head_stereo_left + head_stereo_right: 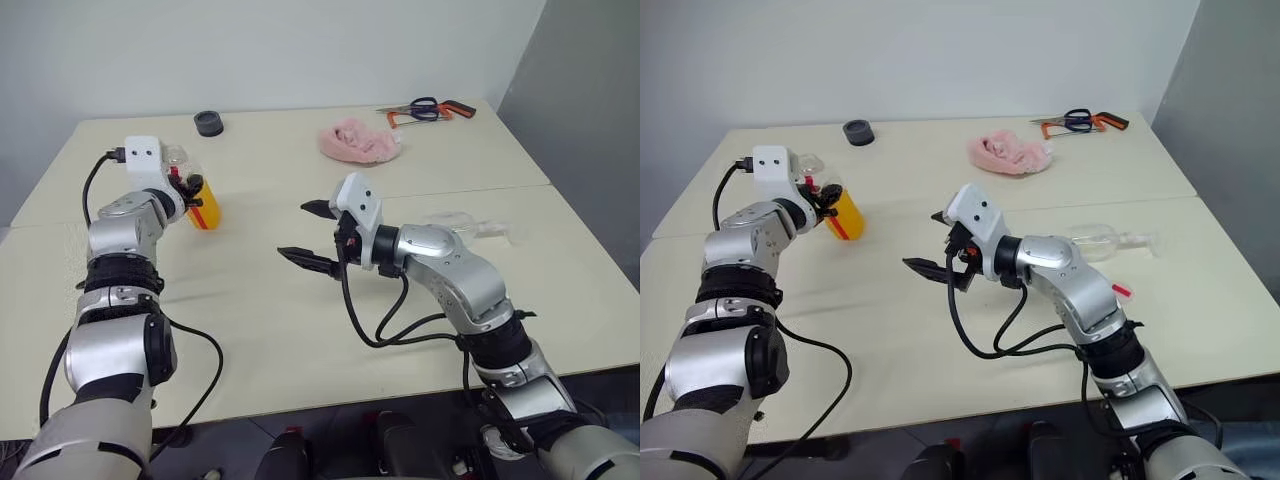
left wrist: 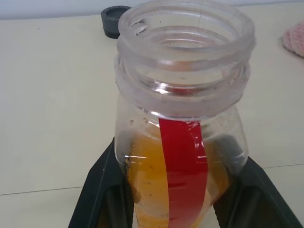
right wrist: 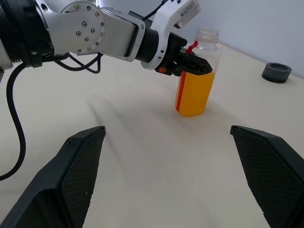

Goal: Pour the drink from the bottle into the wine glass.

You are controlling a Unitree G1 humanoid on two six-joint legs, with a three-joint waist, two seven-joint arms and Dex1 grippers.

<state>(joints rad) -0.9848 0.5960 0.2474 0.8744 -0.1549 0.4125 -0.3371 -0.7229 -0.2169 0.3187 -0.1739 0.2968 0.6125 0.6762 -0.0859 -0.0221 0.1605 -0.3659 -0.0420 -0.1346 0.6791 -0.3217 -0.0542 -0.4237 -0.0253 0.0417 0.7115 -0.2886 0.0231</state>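
Left end effector (image 3: pixel 192 64), its 2 black fingers clamped on the small clear plastic bottle (image 3: pixel 196 76) with a red label strip, cap off and mouth open, holding translucent orange-yellow drink (image 3: pixel 194 95) to about 2 thirds of its height; the bottle stands upright at the left of the cream tabletop (image 1: pixel 300 320), and whether its base rests on the surface or is just raised cannot be told. Right end effector (image 1: pixel 315 235), fingers spread wide and empty, pointing toward the bottle from mid-tabletop, well apart from it. The clear colourless stemmed wine glass (image 1: pixel 1095 240) lies on its side on the right half of the tabletop, behind the right forearm, bowl toward the centre and foot toward the right edge. Principal hazard, as a judgement: the receiving vessel is not upright, so any pour begun now would run onto the tabletop; the glass must first be stood up, and its round bowl is liable to roll away from an approaching finger, while the thin stem offers a small, slippery target. Second hazard: the open bottle is gripped across its upper body, so a quick swing or early tilt could slop liquid over the rim, and a smooth wall may slip or twist between the fingers. Bystanders clear of the work: black round cap (image 1: pixel 209 123), pink crumpled cloth (image 1: pixel 360 141), scissors and hand tools (image 1: pixel 425 109) at the far edge
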